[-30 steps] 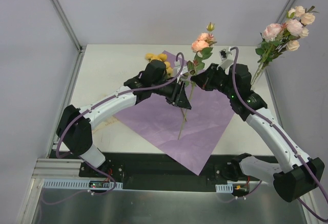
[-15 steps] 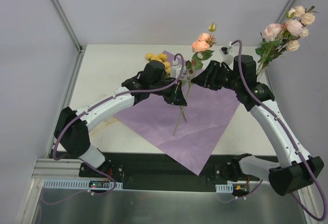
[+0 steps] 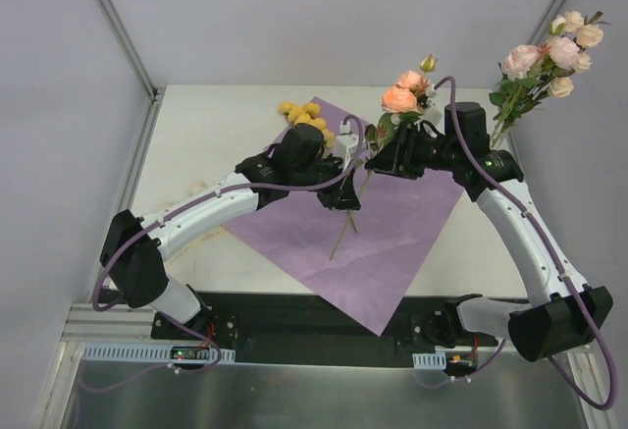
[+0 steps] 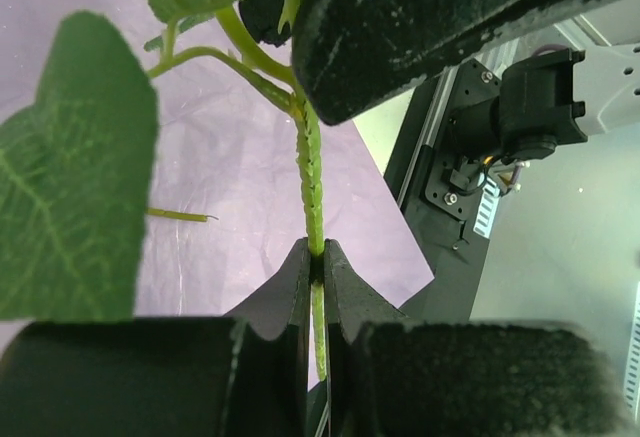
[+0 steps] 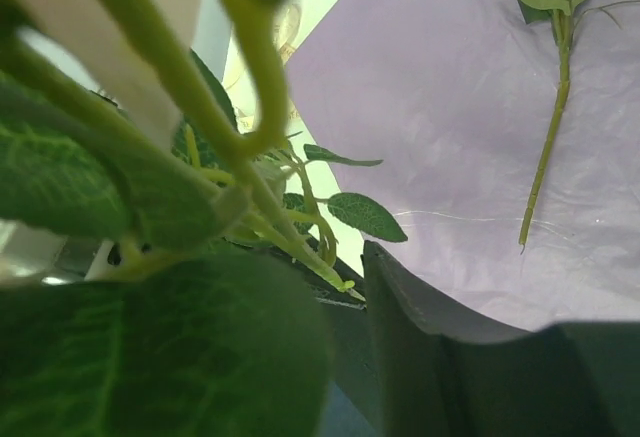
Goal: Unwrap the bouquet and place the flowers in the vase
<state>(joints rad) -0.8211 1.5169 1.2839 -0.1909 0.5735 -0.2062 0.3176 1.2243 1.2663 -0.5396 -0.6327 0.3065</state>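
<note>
**Pink flower changes hands**

Top view: my left tool [image 3: 345, 191] is now clenched low on the stem of the pink flower [image 3: 404, 97], where a second ago it stood open. The bloom has drifted toward 4 o'clock. The right tool [image 3: 385, 159] sits just above on the same stem, over the purple paper [image 3: 392, 242]. A cream and pink bunch [image 3: 554, 51] stands at 2 o'clock; I cannot make out the vase behind the right arm. Yellow flowers [image 3: 304, 112] lie at 11 o'clock.

Left wrist: both fingers pinch the green stem, held above the paper.

Right wrist: leaves crowd the lens and only one finger [image 5: 420, 357] shows, so I cannot tell whether that tool has let go. I judge a handover is under way.
</note>
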